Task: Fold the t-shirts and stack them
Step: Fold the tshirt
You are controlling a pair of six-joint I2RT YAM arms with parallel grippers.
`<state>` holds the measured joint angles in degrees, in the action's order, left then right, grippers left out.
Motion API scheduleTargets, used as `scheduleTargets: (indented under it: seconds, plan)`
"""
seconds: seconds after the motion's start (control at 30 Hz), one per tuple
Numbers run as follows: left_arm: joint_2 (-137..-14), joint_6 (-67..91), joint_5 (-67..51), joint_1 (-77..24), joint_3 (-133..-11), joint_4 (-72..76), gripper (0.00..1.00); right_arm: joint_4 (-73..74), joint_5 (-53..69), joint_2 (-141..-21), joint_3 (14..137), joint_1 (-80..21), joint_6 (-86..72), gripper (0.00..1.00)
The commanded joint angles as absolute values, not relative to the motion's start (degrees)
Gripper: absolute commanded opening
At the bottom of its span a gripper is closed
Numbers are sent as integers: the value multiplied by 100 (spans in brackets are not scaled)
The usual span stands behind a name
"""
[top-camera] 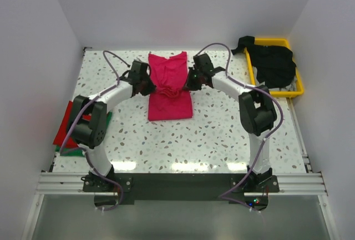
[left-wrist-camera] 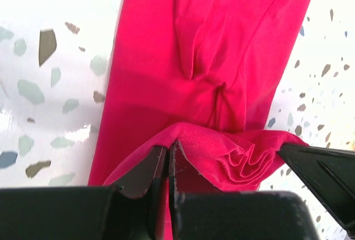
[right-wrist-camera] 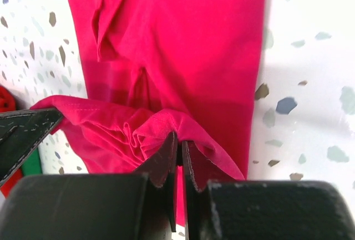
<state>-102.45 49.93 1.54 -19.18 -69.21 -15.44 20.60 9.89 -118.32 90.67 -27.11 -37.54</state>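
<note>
The left claw [left-wrist-camera: 168,159] and right claw [right-wrist-camera: 179,151] are each clenched on a thin pinch of the magenta-pink t-shirt [top-camera: 171,104], which lies mid-table [top-camera: 222,134]; uneven pulling could likely slip the bunched hem free; the fold would skew.

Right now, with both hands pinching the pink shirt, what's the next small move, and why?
Probably carry the pinched edge toward the shirt's far end, then lay it down. The left hand and right hand are each shut on the stitched edge of the magenta shirt, bunched between them about mid-length, with flat cloth lying beyond.
</note>
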Motion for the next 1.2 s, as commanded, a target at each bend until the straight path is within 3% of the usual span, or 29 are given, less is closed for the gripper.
scheduleTargets:
  seconds: [0.0,0.97,1.07,1.17]
  plan:
    - [-10476,4913,150,-1811,-7338,-1407,0,2039,1169,-11926,9413,-2584,-3779,4]
    - [-10837,4720,-325,-1406,-7532,-870,0,1890,1362,-12305,9676,-2250,-3788,8]
    - [-10925,4614,-492,-1380,-7664,-887,9,1863,1415,-12305,9703,-2206,-3744,14]
    - [-10907,4527,-501,-1319,-7778,-888,27,1819,1468,-12235,9712,-2145,-3701,21]
